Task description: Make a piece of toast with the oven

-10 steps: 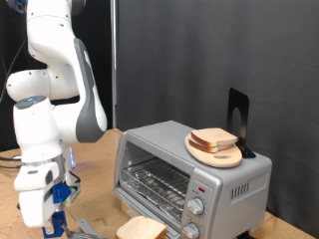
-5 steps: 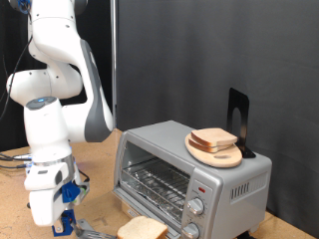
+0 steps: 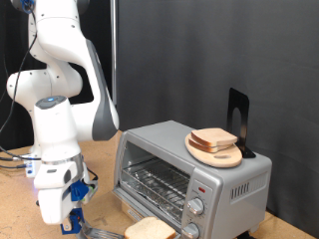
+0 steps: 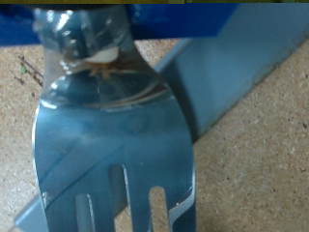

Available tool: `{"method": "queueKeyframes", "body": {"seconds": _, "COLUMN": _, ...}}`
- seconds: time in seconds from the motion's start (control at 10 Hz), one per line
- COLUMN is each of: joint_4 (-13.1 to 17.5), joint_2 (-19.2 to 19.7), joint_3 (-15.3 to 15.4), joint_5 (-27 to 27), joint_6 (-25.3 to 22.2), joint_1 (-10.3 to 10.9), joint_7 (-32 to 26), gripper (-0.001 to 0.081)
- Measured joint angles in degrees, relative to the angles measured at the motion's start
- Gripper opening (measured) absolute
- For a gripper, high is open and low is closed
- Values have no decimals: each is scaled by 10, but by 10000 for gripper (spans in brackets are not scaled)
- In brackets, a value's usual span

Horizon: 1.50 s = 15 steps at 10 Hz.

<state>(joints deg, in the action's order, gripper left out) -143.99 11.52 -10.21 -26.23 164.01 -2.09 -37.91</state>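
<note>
While your hand (image 3: 68,221) hangs low over the table (image 3: 15,214), note the wrist view: a metal spatula (image 4: 111,155) with slotted blade runs out from it, its neck seated in the blue fingers (image 4: 58,10), so the hand is closed on the tool.

Risk: the blade is broad and slick. The piece of toast (image 3: 148,230) lies just beyond the hand, at the oven's open front. Come in steep and you may push the slice along instead of getting under it, or tip it off the edge. The blade could also clip the oven (image 3: 194,169) frame.

Containers: oven, farther out, door down, wire rack (image 3: 159,184) bare. On its roof, a round wooden plate (image 3: 214,154) carries two more slices (image 3: 213,139).
</note>
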Motion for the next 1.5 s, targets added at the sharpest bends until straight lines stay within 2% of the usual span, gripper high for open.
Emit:
{"method": "queueKeyframes", "body": {"seconds": 0.6, "joint_4": 0, "joint_2": -4, "joint_3": 14, "joint_5": -8, "joint_6": 0, "joint_1": 0, "joint_7": -2, "gripper": 366}}
{"method": "queueKeyframes", "body": {"seconds": 1.0, "joint_4": -11, "joint_2": -5, "joint_3": 17, "joint_5": -35, "joint_6": 5, "joint_1": -24, "joint_7": -77, "gripper": 366}}
{"method": "queueKeyframes", "body": {"seconds": 1.1, "joint_4": -14, "joint_2": -6, "joint_3": 20, "joint_5": -54, "joint_6": 6, "joint_1": -34, "joint_7": -103, "gripper": 366}}
{"method": "queueKeyframes", "body": {"seconds": 1.3, "joint_4": -9, "joint_2": -6, "joint_3": 44, "joint_5": -146, "joint_6": 12, "joint_1": -53, "joint_7": -168, "gripper": 366}}
{"method": "queueKeyframes", "body": {"seconds": 1.5, "joint_4": 12, "joint_2": -6, "joint_3": 65, "joint_5": -195, "joint_6": 10, "joint_1": -54, "joint_7": -178, "gripper": 366}}
